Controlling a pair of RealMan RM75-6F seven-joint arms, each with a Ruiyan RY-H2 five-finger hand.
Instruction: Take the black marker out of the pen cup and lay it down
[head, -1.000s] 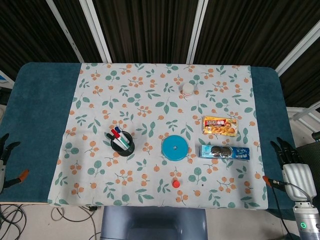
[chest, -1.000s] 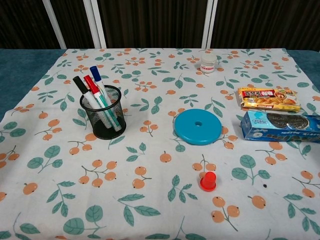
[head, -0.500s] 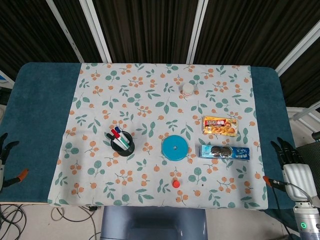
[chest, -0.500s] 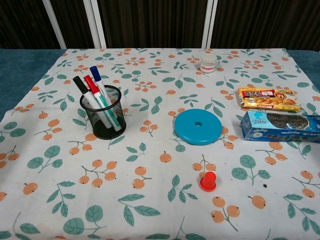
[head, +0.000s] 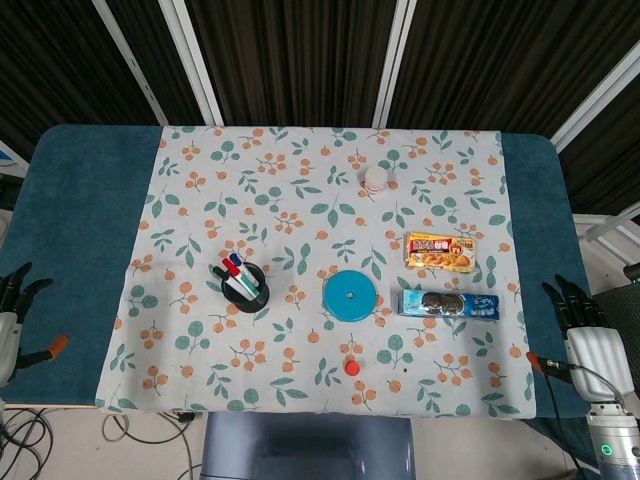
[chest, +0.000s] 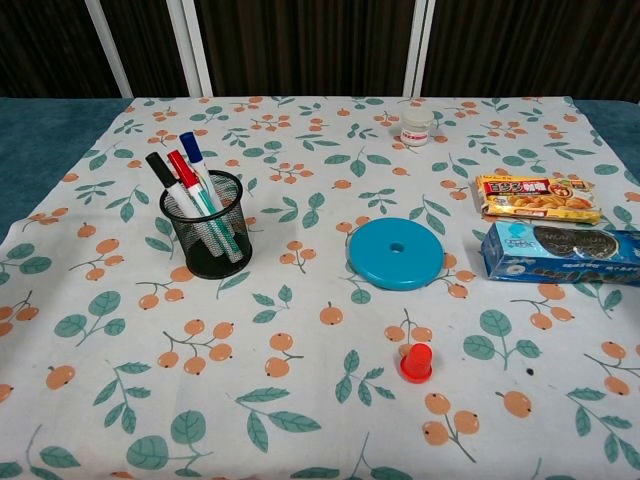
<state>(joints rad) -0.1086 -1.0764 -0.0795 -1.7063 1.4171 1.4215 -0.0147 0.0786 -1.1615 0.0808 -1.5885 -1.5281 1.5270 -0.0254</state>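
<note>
Head view, item one: black marker (chest: 159, 168) standing tilted in the mesh pen cup (chest: 206, 240) at the near left of the floral cloth (head: 330, 200), leaning leftmost beside a red marker (chest: 180, 167), a blue marker (chest: 190, 146) and a green pen (chest: 222, 235); my left hand (head: 12, 322) and right hand (head: 583, 330) hover at the table's left and right edges, fingers spread, holding nothing, well apart from the cup. Risk, as I judge it: the caps crowd together, so my fingers could catch the red marker too, or tip the light cup over on the lift. Hidden or unclear: marker barrels blur behind the mesh, the left hand is cut by the frame edge, and neither hand appears in the chest view.
</note>
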